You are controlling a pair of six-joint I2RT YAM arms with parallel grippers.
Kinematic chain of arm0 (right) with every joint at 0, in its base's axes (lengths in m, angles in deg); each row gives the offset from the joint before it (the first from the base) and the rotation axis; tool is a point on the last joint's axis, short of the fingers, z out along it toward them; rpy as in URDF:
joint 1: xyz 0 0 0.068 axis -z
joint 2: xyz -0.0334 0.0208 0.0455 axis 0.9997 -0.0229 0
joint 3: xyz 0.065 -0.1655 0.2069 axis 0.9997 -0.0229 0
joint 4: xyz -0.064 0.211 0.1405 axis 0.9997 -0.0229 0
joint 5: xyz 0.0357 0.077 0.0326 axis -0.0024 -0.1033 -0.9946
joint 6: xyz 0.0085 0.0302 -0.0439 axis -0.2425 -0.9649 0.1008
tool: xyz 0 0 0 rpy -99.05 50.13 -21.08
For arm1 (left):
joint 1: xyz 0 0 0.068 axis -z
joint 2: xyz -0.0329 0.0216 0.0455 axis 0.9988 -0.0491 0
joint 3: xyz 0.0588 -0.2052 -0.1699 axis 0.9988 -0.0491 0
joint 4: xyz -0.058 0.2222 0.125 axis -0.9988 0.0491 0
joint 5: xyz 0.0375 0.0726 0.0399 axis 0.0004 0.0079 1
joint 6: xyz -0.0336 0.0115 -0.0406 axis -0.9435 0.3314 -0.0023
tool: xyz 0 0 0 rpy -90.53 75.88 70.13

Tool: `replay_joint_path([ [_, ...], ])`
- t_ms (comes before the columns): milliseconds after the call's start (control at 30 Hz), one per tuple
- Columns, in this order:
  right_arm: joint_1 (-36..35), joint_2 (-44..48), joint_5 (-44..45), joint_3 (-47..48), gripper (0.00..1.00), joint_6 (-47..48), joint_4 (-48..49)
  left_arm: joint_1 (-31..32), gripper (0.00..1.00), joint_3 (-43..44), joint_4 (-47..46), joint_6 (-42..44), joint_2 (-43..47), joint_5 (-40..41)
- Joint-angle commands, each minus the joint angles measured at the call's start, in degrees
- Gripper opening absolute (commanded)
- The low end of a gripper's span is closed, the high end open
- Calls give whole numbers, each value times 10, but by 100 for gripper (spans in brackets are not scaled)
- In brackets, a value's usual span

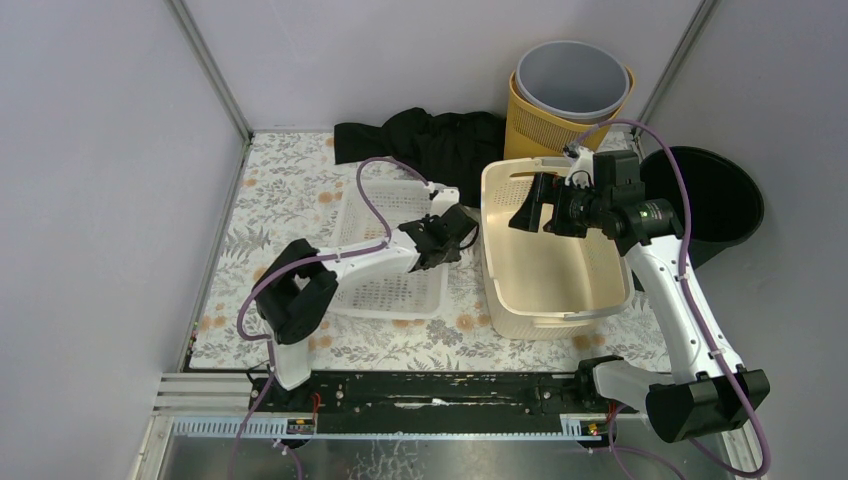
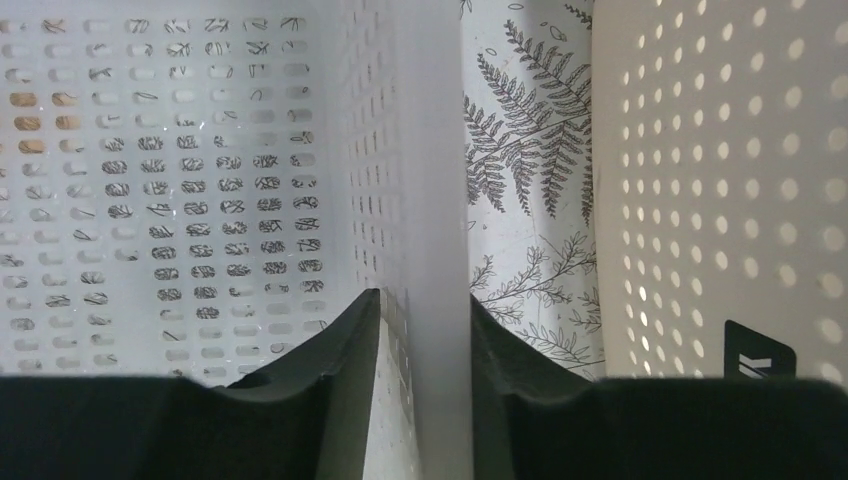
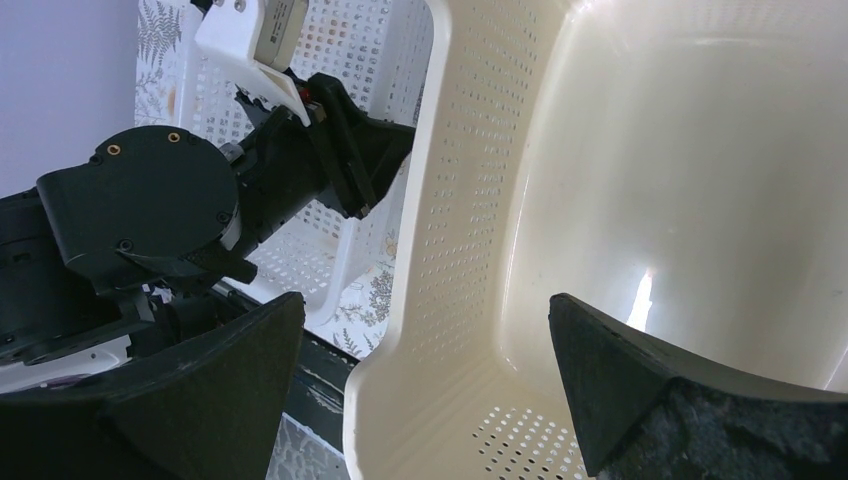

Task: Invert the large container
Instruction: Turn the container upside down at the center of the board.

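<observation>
Top external view: the large container (image 1: 548,268), a cream perforated tub, stands upright with its open side up on the floral counter (image 1: 300,190), right of centre. Just beside it on the left, with a narrow strip of counter between them, lies a shallower white basket (image 1: 385,285). The left claw (image 1: 455,232) sits at the white basket's right wall. In the left wrist view its two fingers (image 2: 340,350) press against either face of that wall, pinching it. The right claw (image 1: 530,208) hangs over the large container's opening, toward its far end. In the right wrist view its fingers (image 3: 640,400) are spread wide, both over the tub's opening, neither touching the plastic. At the back of the counter a black cloth (image 1: 430,140) lies crumpled, and beside it a yellow basket (image 1: 535,125) holds a grey bin (image 1: 570,80). A black tub (image 1: 715,195) sits at the far right.
</observation>
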Motion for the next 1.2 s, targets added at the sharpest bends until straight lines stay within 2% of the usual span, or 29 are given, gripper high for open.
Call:
replay_joint_path([
  [0, -5, 18, -11, -3, 99, 6, 17, 2, 31, 15, 20, 10, -11, 20],
  [267, -5, 22, -10, -6, 100, 8, 17, 1, 0, 23, 30, 10, -3, 21],
  [533, -6, 21, -11, -5, 100, 7, 16, -11, 0, 53, 41, 24, 64, -11],
  [867, -6, 23, -12, -6, 100, 4, 17, -67, 0, 108, 55, 39, 189, -76],
  [1000, -5, 20, -17, -6, 100, 1, 19, -90, 0, 84, 21, 18, 244, -122],
  [1167, -6, 19, -19, -2, 100, 0, 18, -143, 0, 6, -72, -29, 313, -231],
])
